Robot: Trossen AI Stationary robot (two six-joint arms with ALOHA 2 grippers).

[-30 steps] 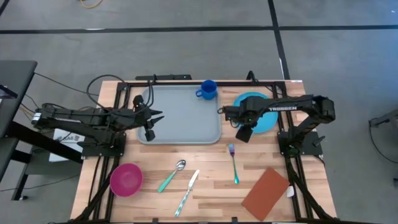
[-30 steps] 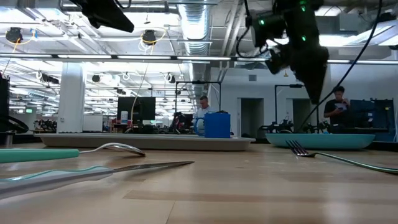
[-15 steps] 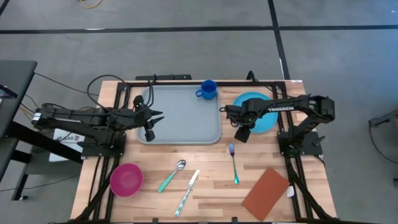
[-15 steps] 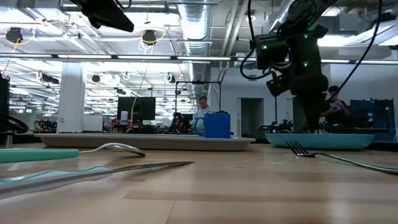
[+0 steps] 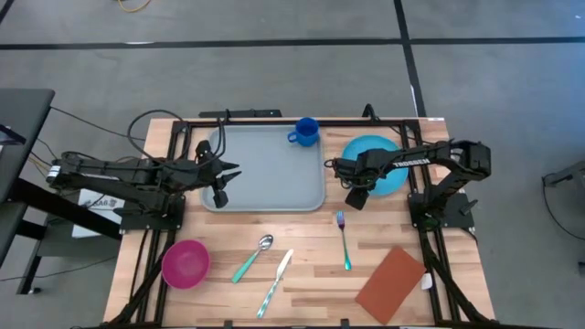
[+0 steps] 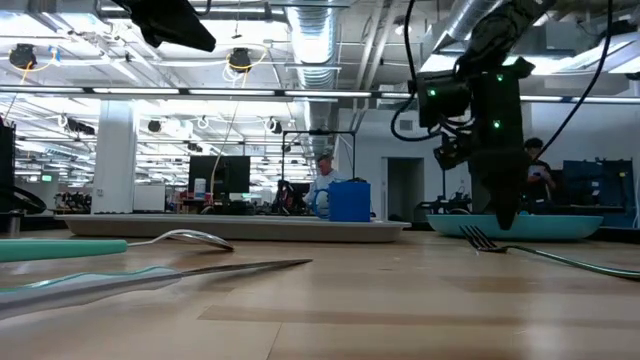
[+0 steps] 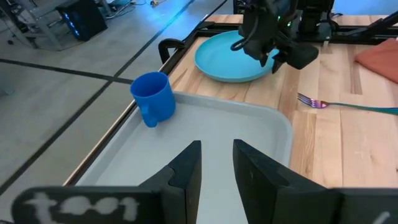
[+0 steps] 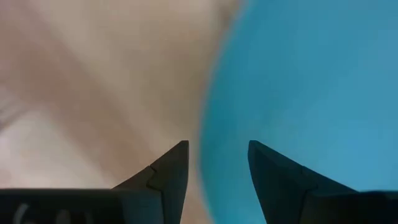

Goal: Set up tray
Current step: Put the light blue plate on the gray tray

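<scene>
Grey-blue plastic tray (image 5: 270,169), wide and raised-rimmed, lies at the wooden table's (image 5: 311,274) far side with a blue mug (image 5: 305,132) in its corner. Just beside it, the right gripper (image 5: 351,189) points down at the near edge of a round bright blue plate (image 5: 379,149), fingers apart astride the rim, gripping nothing. The left gripper (image 5: 228,172) hovers over the tray's left side, part open and empty.

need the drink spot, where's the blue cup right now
In the high view the blue cup stands inside the tray, at its far right corner, just left of the blue plate.
</scene>
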